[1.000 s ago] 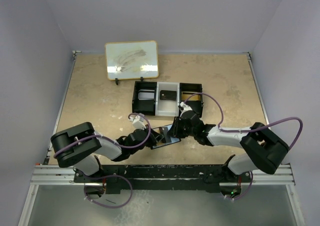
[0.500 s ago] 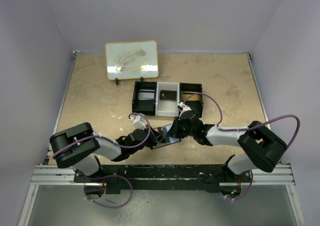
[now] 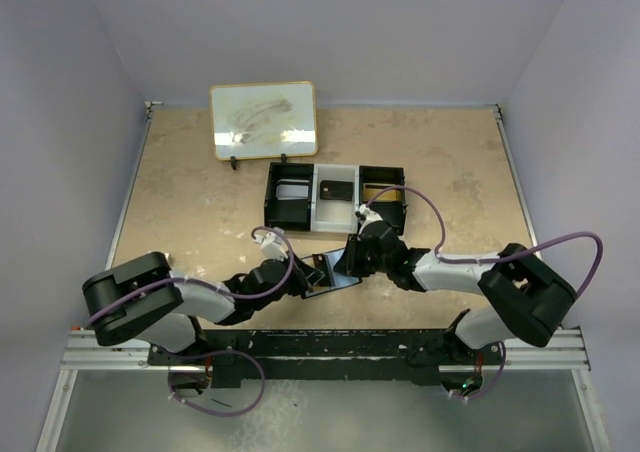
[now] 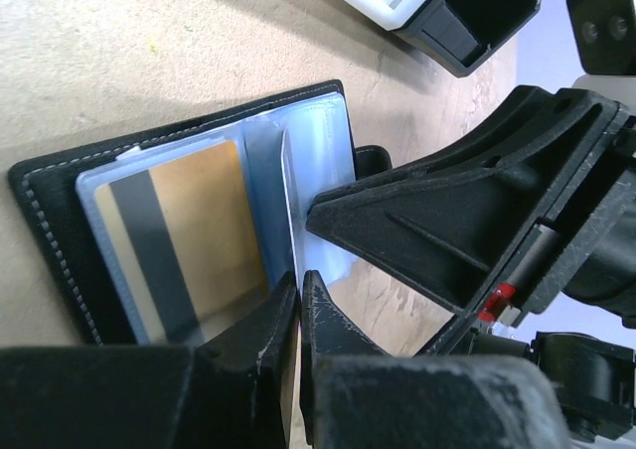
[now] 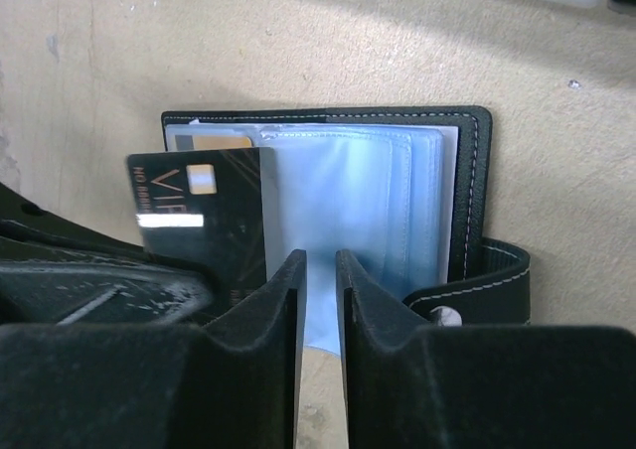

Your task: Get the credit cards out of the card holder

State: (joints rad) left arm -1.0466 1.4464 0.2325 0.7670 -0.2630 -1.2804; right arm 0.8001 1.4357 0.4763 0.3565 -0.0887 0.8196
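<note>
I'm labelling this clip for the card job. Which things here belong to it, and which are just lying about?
Part of the job:
card holder, open on the table
black card, pinched by the left gripper
gold card, tucked inside
right gripper, at the holder's edge

Lying about:
three-compartment tray
whiteboard on its stand
</note>
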